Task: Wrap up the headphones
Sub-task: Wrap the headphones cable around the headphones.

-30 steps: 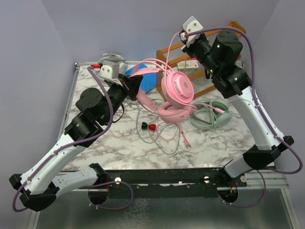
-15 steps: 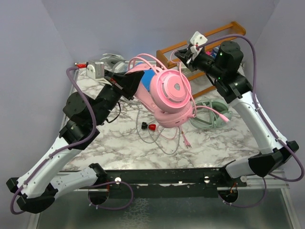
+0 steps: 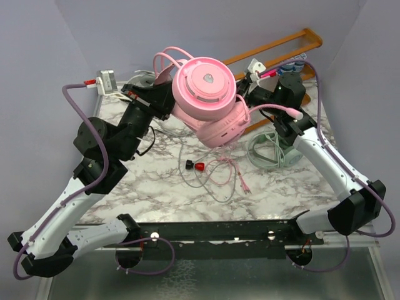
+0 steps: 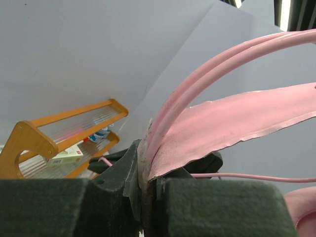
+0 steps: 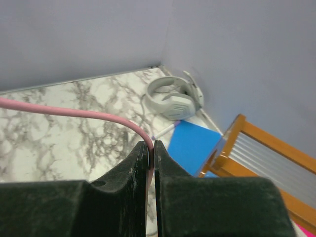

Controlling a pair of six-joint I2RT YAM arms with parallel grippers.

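Observation:
The pink headphones [image 3: 206, 100] hang high above the table, cups stacked toward the camera. My left gripper [image 3: 169, 105] is shut on their headband; the left wrist view shows the pink band [image 4: 237, 118] clamped in my left gripper [image 4: 148, 165]. My right gripper [image 3: 245, 95] is just right of the cups, shut on the pink cable [image 5: 74, 112], which runs into my right gripper [image 5: 151, 147]. The rest of the cable [image 3: 225, 172] trails onto the marble. The mint green headphones [image 3: 275, 150] lie at the right. The silver-grey headphones [image 5: 173, 98] lie in the back left corner.
A small red-and-black object [image 3: 199, 166] lies on the marble table [image 3: 150, 187] among thin cable loops. A wooden rack [image 3: 281, 47] stands at the back right, a blue flat object [image 5: 195, 145] beside it. Walls close in the back and sides.
The left arm has raised the pink headphones off the table and toward the back. The right gripper has come down and left, close to the cups, with the cable in it.

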